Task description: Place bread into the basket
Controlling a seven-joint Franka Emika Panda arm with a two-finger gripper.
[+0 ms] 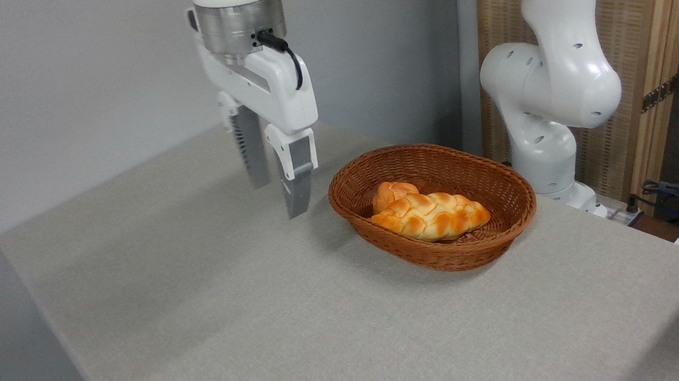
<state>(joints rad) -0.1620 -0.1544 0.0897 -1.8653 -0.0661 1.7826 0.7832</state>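
Bread [432,214] lies inside the basket [441,255] beside a bun [389,193].

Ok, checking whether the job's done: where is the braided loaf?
The braided loaf lies inside the basket, right of centre on the table, beside a small bun; the tool hangs empty to its left.

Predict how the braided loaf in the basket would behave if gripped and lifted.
The braided loaf looks puffy, so probably light and squashy under pressure. Its knobbly crust should resist slipping. Long and flattish, it seems unlikely to roll.
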